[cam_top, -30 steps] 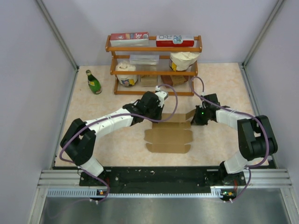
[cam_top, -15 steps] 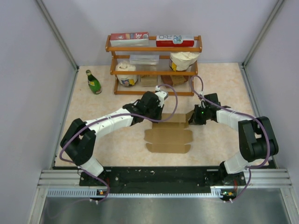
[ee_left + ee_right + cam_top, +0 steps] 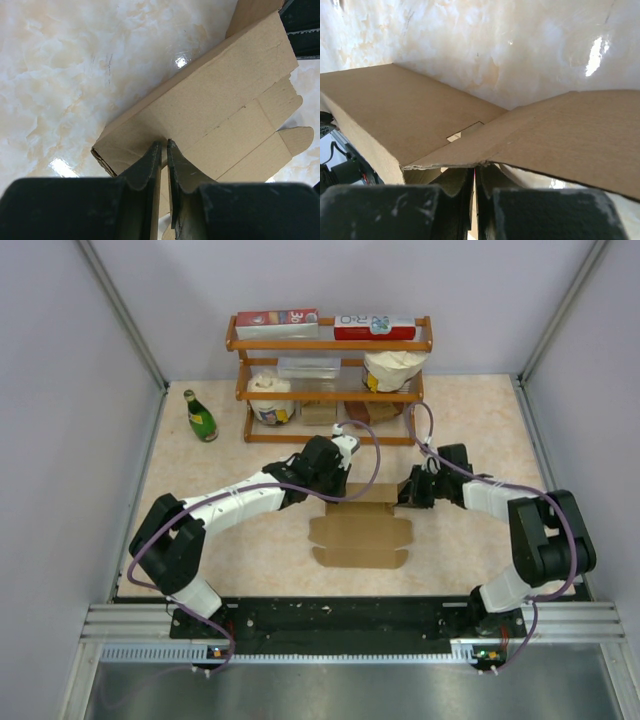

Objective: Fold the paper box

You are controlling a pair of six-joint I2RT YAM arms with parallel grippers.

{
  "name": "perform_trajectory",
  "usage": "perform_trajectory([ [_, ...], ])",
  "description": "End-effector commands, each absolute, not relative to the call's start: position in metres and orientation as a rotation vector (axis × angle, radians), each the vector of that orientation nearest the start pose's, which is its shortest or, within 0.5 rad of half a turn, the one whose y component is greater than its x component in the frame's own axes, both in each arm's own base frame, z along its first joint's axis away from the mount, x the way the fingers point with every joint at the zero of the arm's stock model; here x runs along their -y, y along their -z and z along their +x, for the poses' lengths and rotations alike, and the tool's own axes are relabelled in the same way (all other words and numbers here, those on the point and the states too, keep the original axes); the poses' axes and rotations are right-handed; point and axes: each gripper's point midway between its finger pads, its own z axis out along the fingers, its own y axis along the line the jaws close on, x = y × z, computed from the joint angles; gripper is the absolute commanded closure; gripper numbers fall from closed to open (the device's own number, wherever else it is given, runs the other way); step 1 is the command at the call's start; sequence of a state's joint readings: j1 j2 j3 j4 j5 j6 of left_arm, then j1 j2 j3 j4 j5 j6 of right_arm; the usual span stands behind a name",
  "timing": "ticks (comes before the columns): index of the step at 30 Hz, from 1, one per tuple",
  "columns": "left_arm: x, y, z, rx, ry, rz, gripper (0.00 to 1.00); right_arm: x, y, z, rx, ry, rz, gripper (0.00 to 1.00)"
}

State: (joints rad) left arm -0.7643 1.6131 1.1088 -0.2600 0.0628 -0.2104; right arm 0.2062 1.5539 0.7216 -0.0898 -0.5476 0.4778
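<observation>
left fingers (image 3: 156,152) pinched on far-left folded edge of paper box (image 3: 362,535) | right fingers (image 3: 486,173) shut, pushing in its far-right flap | box mid-table (image 3: 250,540), near panels flat | risk: thin pinch slips or flap tears if right arm pushes too hard | wooden rack (image 3: 330,345) close behind on far side, open room near side

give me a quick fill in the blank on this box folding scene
The left end effector pinches the paper box, made of brown ___.
The ___ bottle stands upright beside the shelf.
The shelf's top level holds ___ red-and-white cartons.
Missing words: cardboard, green, two
</observation>
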Motion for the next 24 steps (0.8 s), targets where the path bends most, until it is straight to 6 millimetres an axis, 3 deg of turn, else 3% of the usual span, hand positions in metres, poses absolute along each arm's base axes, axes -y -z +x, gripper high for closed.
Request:
perform_trajectory([
  [1, 0.309, -0.11, 0.293, -2.304, 0.545, 0.69, 0.85, -0.18, -0.046, 0.304, -2.492, -1.038, 0.1, 1.0],
  [19, 0.309, -0.11, 0.292, -2.309, 0.549, 0.688, 0.85, -0.168, -0.009, 0.299, -2.589, -0.937, 0.187, 1.0],
  [24, 0.308, -0.11, 0.292, -2.31, 0.548, 0.686, 0.85, -0.163, -0.009, 0.295, -2.615, -0.887, 0.172, 1.0],
])
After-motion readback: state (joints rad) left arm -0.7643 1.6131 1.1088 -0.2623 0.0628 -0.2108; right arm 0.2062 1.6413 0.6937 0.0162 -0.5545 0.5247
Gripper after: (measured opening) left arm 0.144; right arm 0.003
